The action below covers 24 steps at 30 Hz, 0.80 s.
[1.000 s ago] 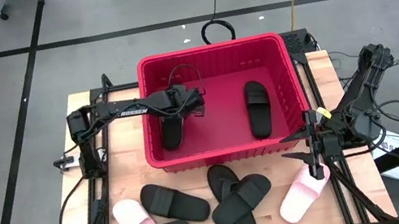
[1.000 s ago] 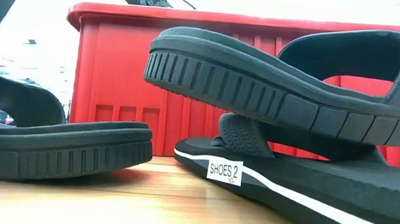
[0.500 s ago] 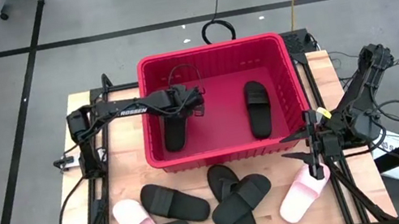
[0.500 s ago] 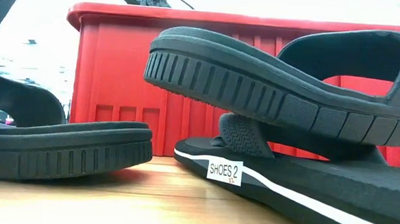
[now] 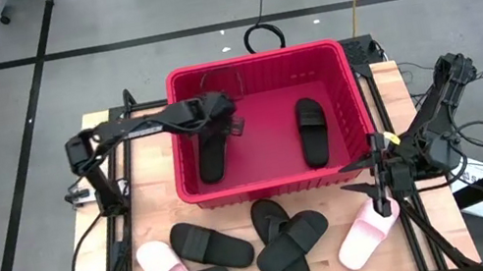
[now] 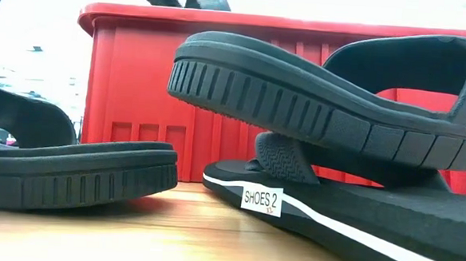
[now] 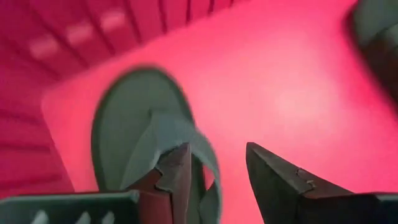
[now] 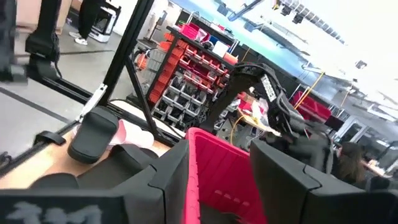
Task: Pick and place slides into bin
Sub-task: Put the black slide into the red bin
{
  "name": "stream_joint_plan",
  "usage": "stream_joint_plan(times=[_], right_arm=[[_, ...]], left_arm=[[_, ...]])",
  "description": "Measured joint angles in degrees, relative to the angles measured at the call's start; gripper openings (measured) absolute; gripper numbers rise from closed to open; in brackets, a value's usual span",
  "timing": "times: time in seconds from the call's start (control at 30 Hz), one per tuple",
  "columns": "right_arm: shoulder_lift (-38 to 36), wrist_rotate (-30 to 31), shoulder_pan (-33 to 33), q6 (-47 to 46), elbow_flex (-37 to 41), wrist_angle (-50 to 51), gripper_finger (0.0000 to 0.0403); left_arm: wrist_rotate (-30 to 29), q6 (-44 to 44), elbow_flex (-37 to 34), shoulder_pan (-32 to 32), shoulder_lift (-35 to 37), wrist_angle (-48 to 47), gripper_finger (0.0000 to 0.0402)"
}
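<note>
The left gripper (image 5: 219, 119) hangs over the far left of the bin (image 5: 275, 186), fingers spread and empty; the left wrist view shows a black thong slide (image 7: 149, 149) lying free on the red floor just below them. That slide (image 5: 211, 158) lies with its long axis running near to far, beside a black wide-strap slide (image 5: 313, 131) lying the same way on the bin's right side. Those two are all the bin holds.

Six slides wait on the tabletop (image 5: 152, 221) just near of the bin. The pink slide (image 5: 364, 238) at the right sits almost under the right gripper (image 5: 383, 192), which hovers open and empty by the bin's near right corner, so the right arm looks nearer. The pink slide's long axis slants from near-left to far-right.
</note>
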<state>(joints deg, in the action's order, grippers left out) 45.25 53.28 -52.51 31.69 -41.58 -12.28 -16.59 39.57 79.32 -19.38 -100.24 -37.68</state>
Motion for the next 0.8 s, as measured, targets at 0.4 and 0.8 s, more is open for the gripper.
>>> stream_joint_plan(times=[0.4,0.8], right_arm=[[-0.04,9.77,0.07,2.49,-0.02,-0.3,0.016],[-0.04,9.65,0.07,2.08,-0.02,-0.34,0.016]], left_arm=[[-4.83,-21.7,0.08,8.28,17.98,-1.19,0.0149],[-13.45,-8.22,0.04,26.28,21.56,-17.66,0.0149]])
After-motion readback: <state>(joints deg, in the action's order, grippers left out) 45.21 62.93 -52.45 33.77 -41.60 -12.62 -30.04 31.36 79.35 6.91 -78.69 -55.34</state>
